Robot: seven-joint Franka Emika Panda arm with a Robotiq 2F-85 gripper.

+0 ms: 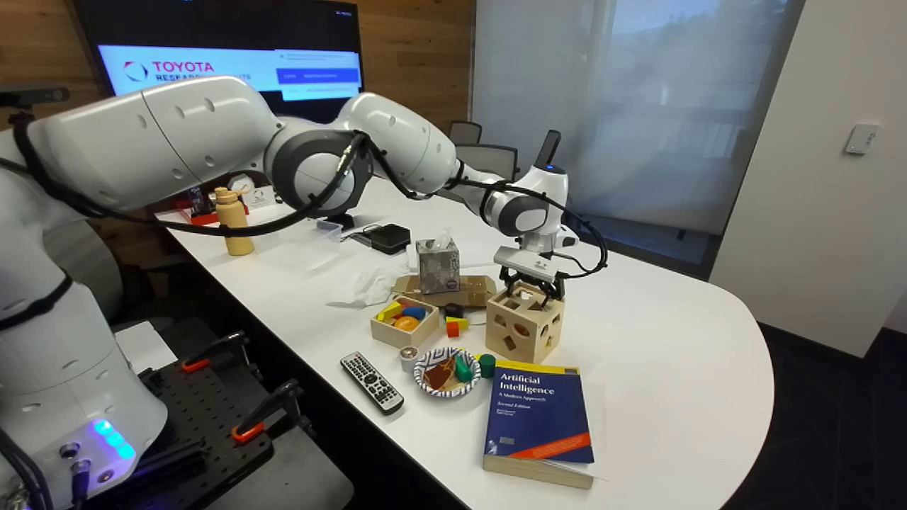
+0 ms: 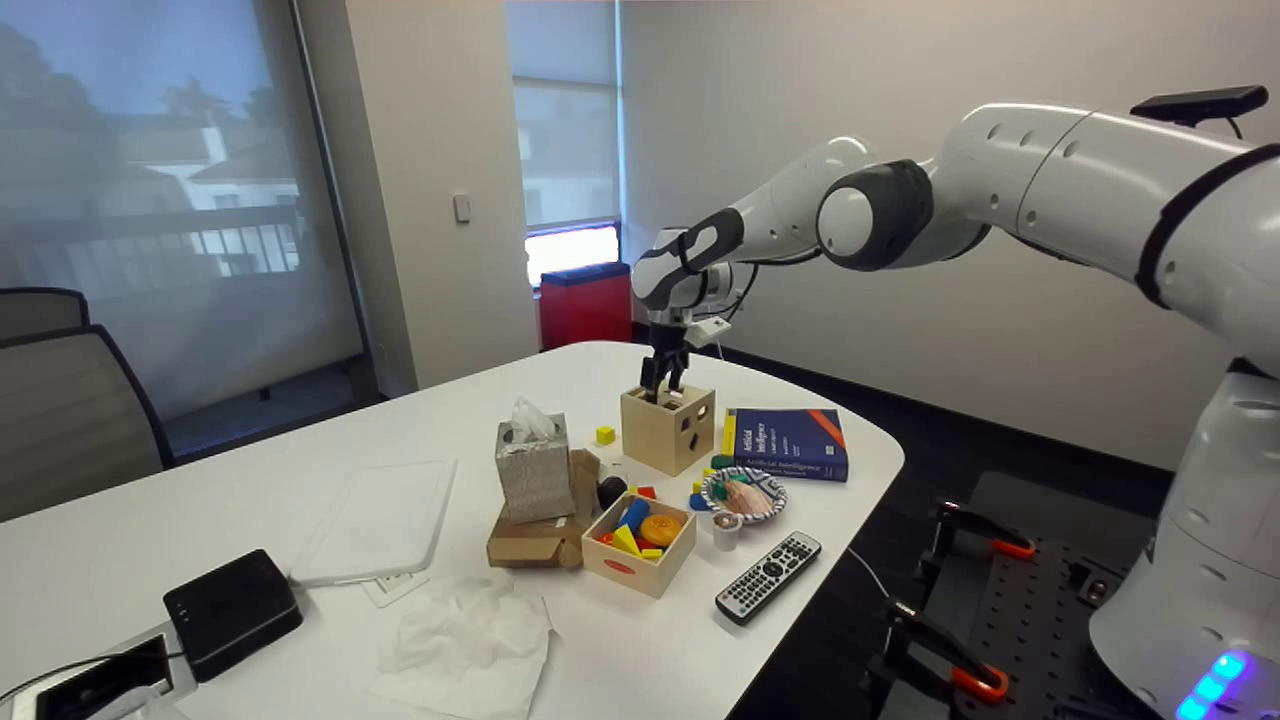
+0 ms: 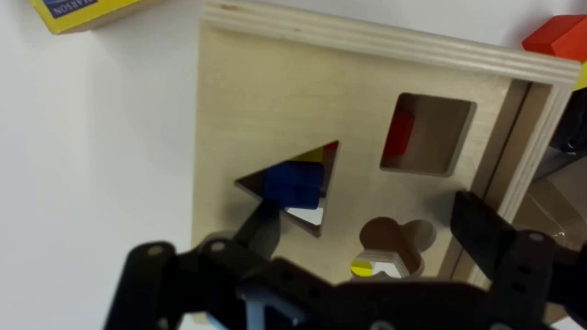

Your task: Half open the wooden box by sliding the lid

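Blue and thick, a book [image 1: 540, 414] lies near us. Past it, in an exterior view, sits the wooden box [image 1: 531, 341], lid [image 3: 357, 178] on top. Over it we see the gripper [image 3: 366, 208], fingers wide apart, pinching nothing. Farther left stands a tissue box [image 1: 438, 268].

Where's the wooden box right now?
In an exterior view, the wooden box sits right of centre on the table, under the pincer and just behind the blue book.
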